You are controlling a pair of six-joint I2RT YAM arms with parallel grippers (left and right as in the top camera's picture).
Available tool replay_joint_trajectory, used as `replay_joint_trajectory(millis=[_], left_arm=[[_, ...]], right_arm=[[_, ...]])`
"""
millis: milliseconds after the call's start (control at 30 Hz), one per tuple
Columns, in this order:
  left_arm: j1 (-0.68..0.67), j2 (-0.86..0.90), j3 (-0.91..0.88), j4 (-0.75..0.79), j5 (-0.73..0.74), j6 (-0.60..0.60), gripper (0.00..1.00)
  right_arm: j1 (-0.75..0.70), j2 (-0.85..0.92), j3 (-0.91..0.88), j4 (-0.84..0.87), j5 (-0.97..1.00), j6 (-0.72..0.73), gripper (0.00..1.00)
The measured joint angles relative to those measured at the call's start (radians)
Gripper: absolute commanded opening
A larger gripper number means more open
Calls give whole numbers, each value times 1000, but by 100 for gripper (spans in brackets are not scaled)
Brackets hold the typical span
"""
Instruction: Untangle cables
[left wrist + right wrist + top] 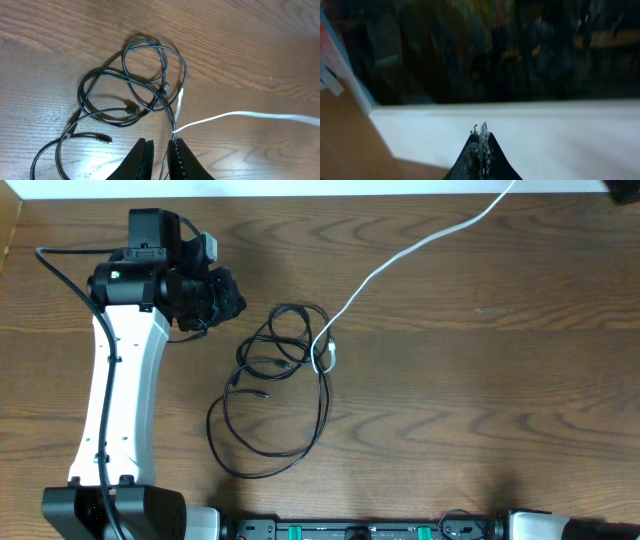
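Left gripper (pixel 228 292), overhead view: it is hanging at 10 o'clock of the cables (pixel 280 365), near them but apart. The black cables (pixel 262 450) are lying in overlapping loops mid-table (pixel 480 400). The white cable (pixel 400 255) is hooking into them on their 3 o'clock side and running out of frame toward 1 o'clock.

Left wrist view: the fingers are showing at 6 o'clock, jaws standing narrow with only a slit between them. A thin cord is showing in that slit, and I am not able to tell whether it is pinched or lying on the wood below. The white plug (pixel 180 95) is sitting against a black crossing.

Right wrist view: the right gripper (pixel 481 136) is pressed fully closed on the white cable, holding it up. It is facing a white surface (pixel 545 130).

I am reading this as the early stage, with nothing separated yet. The next move, as I am judging it, is calling for the right gripper to carry the white cable on while the left stays still. A slow pull toward 1 o'clock should then be drawing it clear without dragging the black loops.
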Motion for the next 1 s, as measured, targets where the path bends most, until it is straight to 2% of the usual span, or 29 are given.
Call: replay_joint_trajectory(millis=[300, 467, 567, 600, 767, 867, 1000], left_arm=[[0, 0, 0, 0, 0, 2, 16], [0, 0, 0, 6, 0, 2, 16], [0, 0, 0, 9, 0, 2, 16], [0, 0, 0, 11, 0, 2, 15], [0, 0, 0, 17, 0, 2, 16], [0, 0, 0, 19, 0, 2, 16], [0, 0, 0, 19, 0, 2, 16]], right_arm=[[-200, -3, 120, 48, 23, 11, 1], [-354, 0, 127, -25, 41, 16, 1], [-389, 19, 136, -165, 46, 6, 1], [-389, 41, 134, -268, 42, -11, 1], [-360, 166, 138, -576, 12, -81, 1], [-269, 343, 124, -790, 1, -186, 1], [-158, 499, 123, -906, 68, -261, 1]])
